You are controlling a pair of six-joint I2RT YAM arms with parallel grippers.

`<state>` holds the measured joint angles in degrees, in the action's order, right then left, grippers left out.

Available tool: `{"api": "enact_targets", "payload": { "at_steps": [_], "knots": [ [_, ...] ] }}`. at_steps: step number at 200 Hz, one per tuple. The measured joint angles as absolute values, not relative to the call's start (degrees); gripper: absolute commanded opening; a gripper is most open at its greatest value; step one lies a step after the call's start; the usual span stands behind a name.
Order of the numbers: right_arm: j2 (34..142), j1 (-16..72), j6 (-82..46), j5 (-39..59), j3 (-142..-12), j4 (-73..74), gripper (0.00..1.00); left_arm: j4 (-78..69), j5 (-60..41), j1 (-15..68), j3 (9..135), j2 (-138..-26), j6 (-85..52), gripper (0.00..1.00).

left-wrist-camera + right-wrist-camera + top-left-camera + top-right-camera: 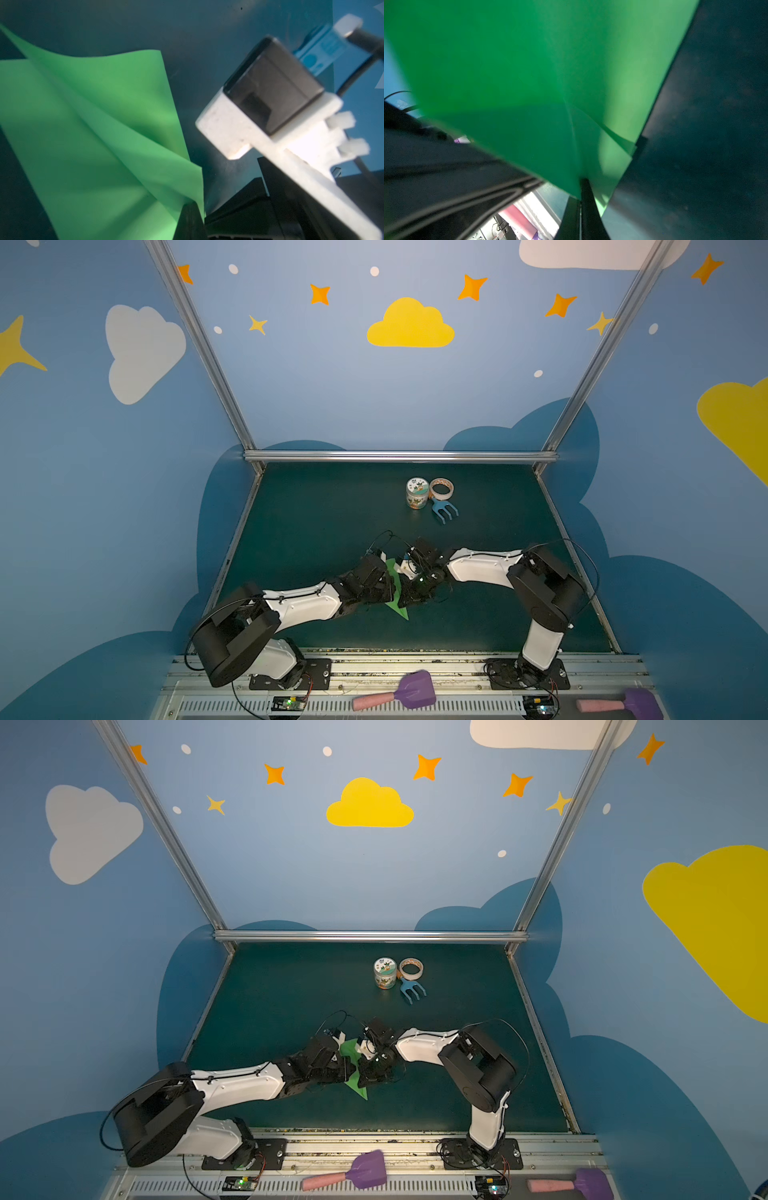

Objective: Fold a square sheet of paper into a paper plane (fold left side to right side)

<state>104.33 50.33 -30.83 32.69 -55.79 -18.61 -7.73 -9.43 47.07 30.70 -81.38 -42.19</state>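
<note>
- left gripper (190,212) and right gripper (582,185) both look pinched shut on the plane (399,608), near middle of the scene
- looks mostly folded: pointed dart, layered flaps. guessing only final creasing left

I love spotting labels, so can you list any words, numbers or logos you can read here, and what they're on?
No text can be read.
On the jar: label print too small to read.
On the tape roll: pattern only, too small.
On the blue tag, left wrist view: white marks, blurred.
On the green paper: none.
</note>
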Motion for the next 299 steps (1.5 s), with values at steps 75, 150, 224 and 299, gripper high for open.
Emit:
{"api": "enact_targets", "payload": {
  "at_steps": [75, 150, 224, 299],
  "knots": [
    [104.3, 50.0, -30.9, 33.6, -55.2, -18.1, 0.0, -9.0, -9.4, 47.0, 33.3, -86.6, -40.8, 0.04],
    [104.3, 49.6, -30.6, 34.4, -55.2, -18.1, 0.27, -10.6, -7.8, 46.9, 33.8, -89.8, -40.9, 0.04],
    [97.3, 49.5, -28.8, 29.1, -55.2, -23.5, 0.41, -11.9, -6.0, 46.7, 32.3, -88.9, -43.2, 0.04],
    [101.1, 51.5, -28.0, 27.1, -56.4, -25.6, 0.38, -11.8, -4.8, 46.6, 31.7, -88.2, -44.2, 0.04]
  ]
}}
